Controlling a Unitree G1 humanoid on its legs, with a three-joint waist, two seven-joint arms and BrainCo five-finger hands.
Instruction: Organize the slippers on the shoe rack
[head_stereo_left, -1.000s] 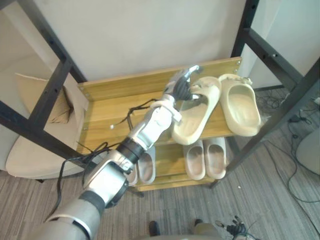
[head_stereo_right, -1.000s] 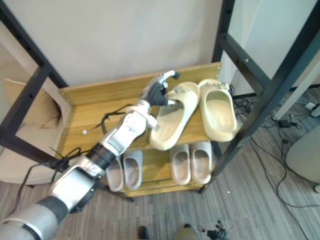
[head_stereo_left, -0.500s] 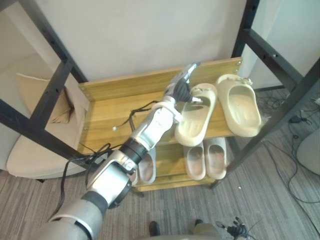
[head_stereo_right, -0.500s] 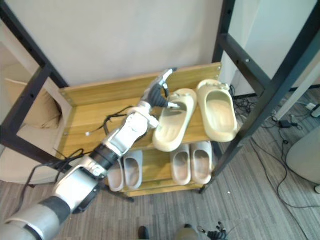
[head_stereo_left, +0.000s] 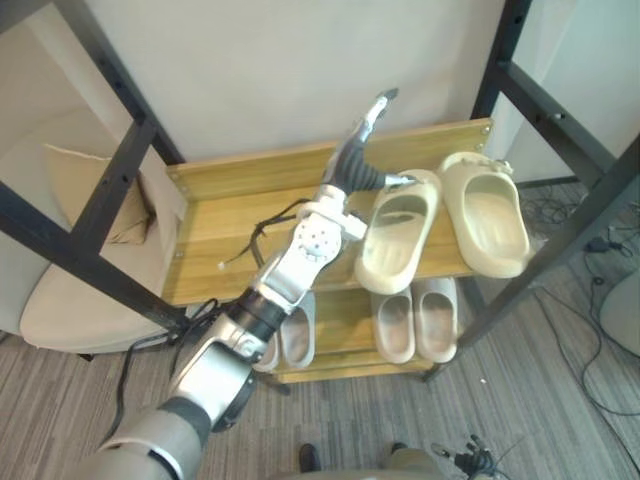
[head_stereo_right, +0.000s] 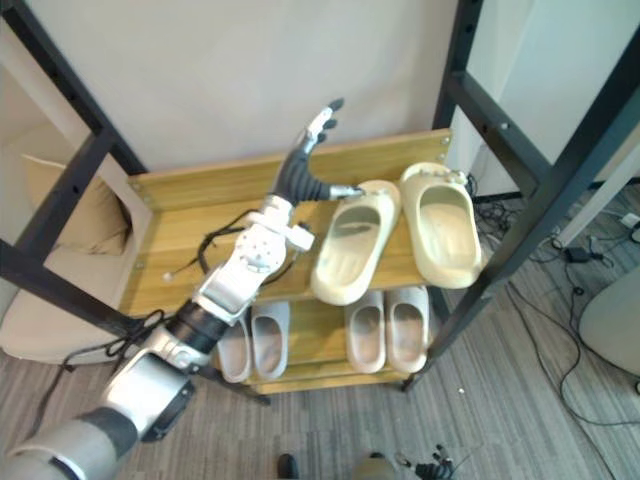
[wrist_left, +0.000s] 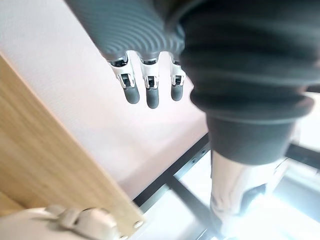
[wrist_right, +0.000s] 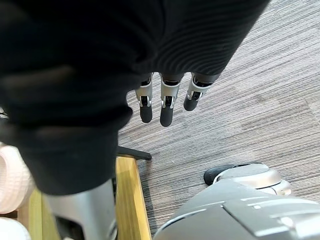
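Two cream slippers lie side by side on the top shelf (head_stereo_left: 230, 225) of the wooden shoe rack. The left cream slipper (head_stereo_left: 395, 235) is angled, its near end over the shelf's front edge. The right cream slipper (head_stereo_left: 487, 215) lies straight. My left hand (head_stereo_left: 352, 165) is raised above the shelf just left of the left slipper, open, fingers (wrist_left: 147, 90) straight and pointing up along the wall, thumb reaching toward that slipper's far end. It holds nothing. My right hand (wrist_right: 165, 105) hangs open over the carpet beside the rack.
On the lower shelf stand a pale pair (head_stereo_left: 415, 320) and a grey pair (head_stereo_left: 285, 340) of slippers. Black metal frame posts (head_stereo_left: 120, 170) cross in front on both sides. A cream cushioned seat (head_stereo_left: 60, 290) stands to the left. The top shelf's left half is bare.
My left hand has let go of the left cream slipper, straightened its fingers and lifted upward. The slipper has swung closer to parallel with its mate.
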